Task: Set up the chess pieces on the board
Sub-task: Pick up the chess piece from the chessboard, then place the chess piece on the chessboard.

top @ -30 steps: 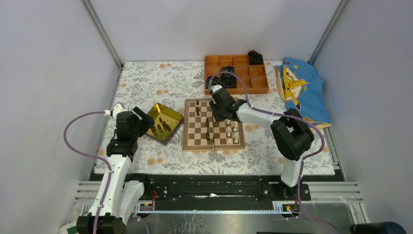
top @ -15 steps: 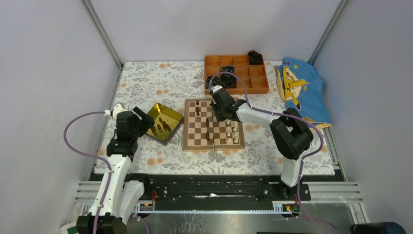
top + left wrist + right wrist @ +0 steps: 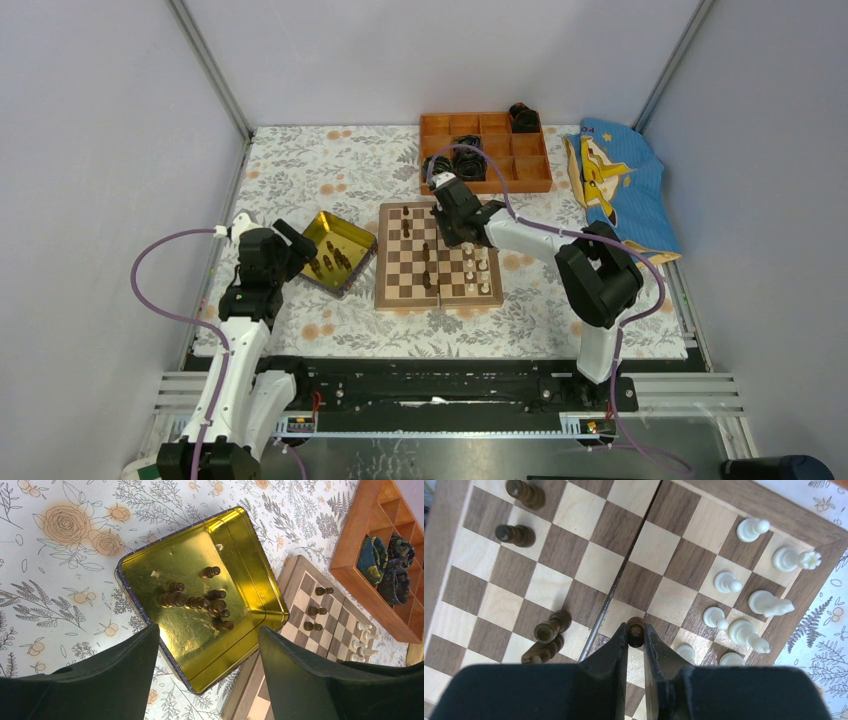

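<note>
The board (image 3: 400, 290) lies mid-table, also in the right wrist view (image 3: 594, 570). My right gripper (image 3: 636, 630) is shut on a dark brown chess piece (image 3: 636, 625) over the board's centre seam; from above it (image 3: 452, 215) hangs over the board's far half. Dark pieces (image 3: 515, 534) stand at the left. Cream pieces (image 3: 728, 581) cluster at the right edge. My left gripper (image 3: 207, 630) is open above the gold tray (image 3: 240, 645), which holds several dark pieces (image 3: 197, 600).
An orange compartmented box (image 3: 530, 175) with black rolls (image 3: 468, 165) sits behind the board. A blue printed cloth (image 3: 620, 185) lies at the far right. The tray (image 3: 330, 232) rests just left of the board on the floral tablecloth.
My right gripper has closed on the dark piece. The left arm has not moved.
</note>
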You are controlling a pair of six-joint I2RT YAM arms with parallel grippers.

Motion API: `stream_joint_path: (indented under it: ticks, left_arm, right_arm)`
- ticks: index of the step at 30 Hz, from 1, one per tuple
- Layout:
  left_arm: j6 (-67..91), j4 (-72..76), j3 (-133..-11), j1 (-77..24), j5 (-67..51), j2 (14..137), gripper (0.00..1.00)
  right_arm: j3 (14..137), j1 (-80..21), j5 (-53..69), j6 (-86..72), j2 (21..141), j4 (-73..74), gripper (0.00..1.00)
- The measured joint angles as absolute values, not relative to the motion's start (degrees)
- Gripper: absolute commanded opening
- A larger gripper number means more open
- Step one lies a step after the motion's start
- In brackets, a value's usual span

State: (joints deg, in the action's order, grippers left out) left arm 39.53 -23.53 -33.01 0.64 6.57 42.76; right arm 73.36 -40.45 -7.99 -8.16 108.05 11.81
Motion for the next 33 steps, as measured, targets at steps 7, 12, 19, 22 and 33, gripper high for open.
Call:
stream_joint_path:
  ticks: [7, 12, 19, 22, 33]
  left_arm:
    - [39.53, -23.53, -33.01, 0.62, 6.57, 42.68, 0.80]
    - [39.53, -23.53, -33.01, 0.62, 6.57, 42.68, 0.80]
    - [39.53, -23.51, -33.01, 0.62, 6.57, 42.48, 0.80]
    - [39.53, -23.51, -33.01, 0.62, 6.57, 42.39, 0.80]
    - [39.55, -23.51, -32.99, 0.62, 6.55, 42.11, 0.80]
  right_arm:
    - [77.56, -40.45, -7.92, -7.38, 108.05, 13.63, 0.09]
    - [81.62, -40.73, -7.92, -6.66, 108.05, 15.42, 0.08]
    - [87.83, -42.92, -7.97, -5.63, 109.43, 17.78, 0.07]
    - [89.76, -44.58, -7.92, -5.28, 110.93, 18.83, 0.07]
    - [94.76, -48.40, -7.81, -4.78, 116.81, 22.63, 0.07]
